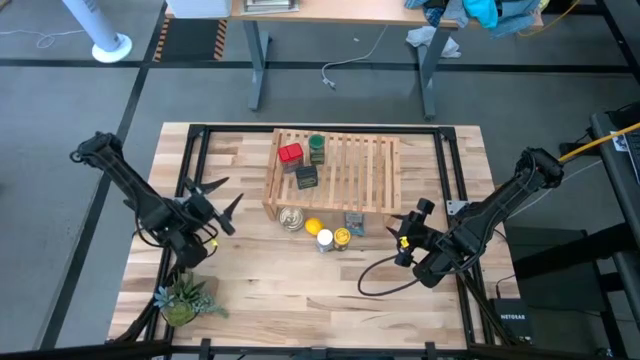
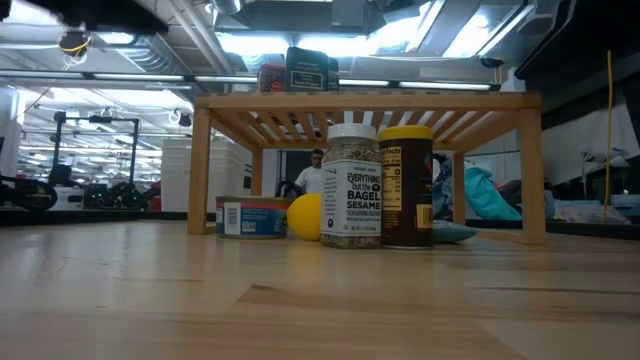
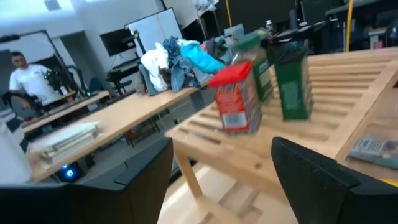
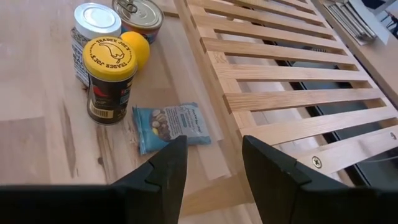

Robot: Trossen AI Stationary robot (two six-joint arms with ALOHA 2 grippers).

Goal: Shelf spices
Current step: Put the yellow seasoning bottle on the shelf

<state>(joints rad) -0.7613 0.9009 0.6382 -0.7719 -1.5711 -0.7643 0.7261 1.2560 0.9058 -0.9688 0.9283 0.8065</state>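
The yellow-lidded jar and the white-lidded jar stand upright on the tabletop just in front of the shelf, nearer the right end effector, whose fingers are spread and empty. The red tin, dark grey tin and green-lidded jar already stand on the slats. The left end effector is moving, spread and empty, at the shelf's left; the shelf's right half is free.

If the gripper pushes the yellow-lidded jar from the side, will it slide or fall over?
The yellow-lidded jar stands upright and is taller than wide, so a high push would probably tip it. It seems to touch the white-lidded jar, which may move too. On its side it would likely roll.
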